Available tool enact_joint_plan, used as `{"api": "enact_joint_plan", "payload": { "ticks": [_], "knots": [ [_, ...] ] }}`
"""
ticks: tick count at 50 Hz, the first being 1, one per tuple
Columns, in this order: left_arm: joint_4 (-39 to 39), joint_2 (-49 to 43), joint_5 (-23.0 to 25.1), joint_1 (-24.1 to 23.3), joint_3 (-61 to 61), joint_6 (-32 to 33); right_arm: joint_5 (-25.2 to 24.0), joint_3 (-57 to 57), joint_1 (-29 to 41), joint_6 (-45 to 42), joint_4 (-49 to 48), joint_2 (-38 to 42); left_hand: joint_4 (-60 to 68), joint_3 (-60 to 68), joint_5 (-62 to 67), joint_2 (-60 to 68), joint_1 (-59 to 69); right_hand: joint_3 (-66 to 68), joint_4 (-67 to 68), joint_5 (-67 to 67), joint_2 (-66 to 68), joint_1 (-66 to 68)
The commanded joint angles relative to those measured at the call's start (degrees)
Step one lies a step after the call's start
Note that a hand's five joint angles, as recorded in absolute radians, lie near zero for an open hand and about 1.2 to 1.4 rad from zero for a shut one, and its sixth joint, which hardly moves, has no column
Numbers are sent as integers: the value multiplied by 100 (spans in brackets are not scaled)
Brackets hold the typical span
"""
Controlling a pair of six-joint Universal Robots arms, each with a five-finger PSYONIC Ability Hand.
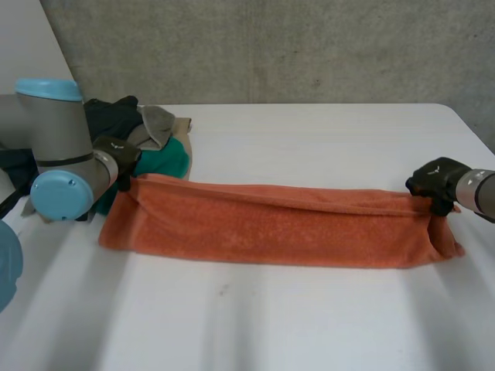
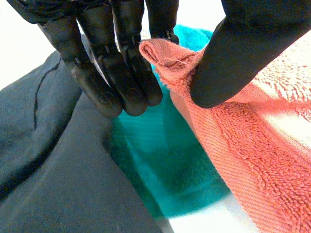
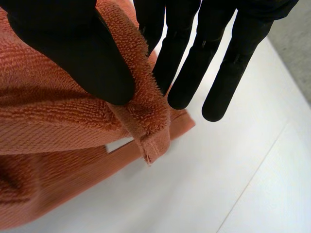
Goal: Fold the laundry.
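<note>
An orange towel (image 1: 271, 224) lies stretched across the table, folded lengthwise. My left hand (image 1: 124, 158) pinches the towel's far left corner (image 2: 167, 56) between its thumb (image 2: 233, 58) and fingers (image 2: 121, 82). At the other end, my right hand (image 1: 437, 182) holds the far right corner (image 3: 146, 121), clamped between the thumb (image 3: 82, 53) and the straight fingers (image 3: 214, 63). Both held corners are lifted slightly off the table, and the towel's upper layer runs taut between them.
A pile of other laundry sits behind the towel's left end: a teal cloth (image 1: 166, 162), a dark garment (image 1: 112, 116) and a grey-beige piece (image 1: 158, 124). In the left wrist view the teal cloth (image 2: 165, 160) and dark garment (image 2: 58, 165) lie under my hand. White table (image 1: 325, 317) surrounds the towel.
</note>
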Motion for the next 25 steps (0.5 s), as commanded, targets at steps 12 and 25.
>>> {"api": "enact_joint_plan", "payload": {
  "ticks": [12,25],
  "knots": [
    [480,127,-290,-345,145,4,530,-258,154,853,-744,-253,-5838,-5789,-5643,-5837,-5317,-5796,-5832,-5853,-5707,-5230],
    [1244,463,368,-697,-894,531,-489,560,110,803,-576,-606,-5838,-5789,-5643,-5837,-5317,-5796,-5832,-5853,-5707,-5230]
  ]
}}
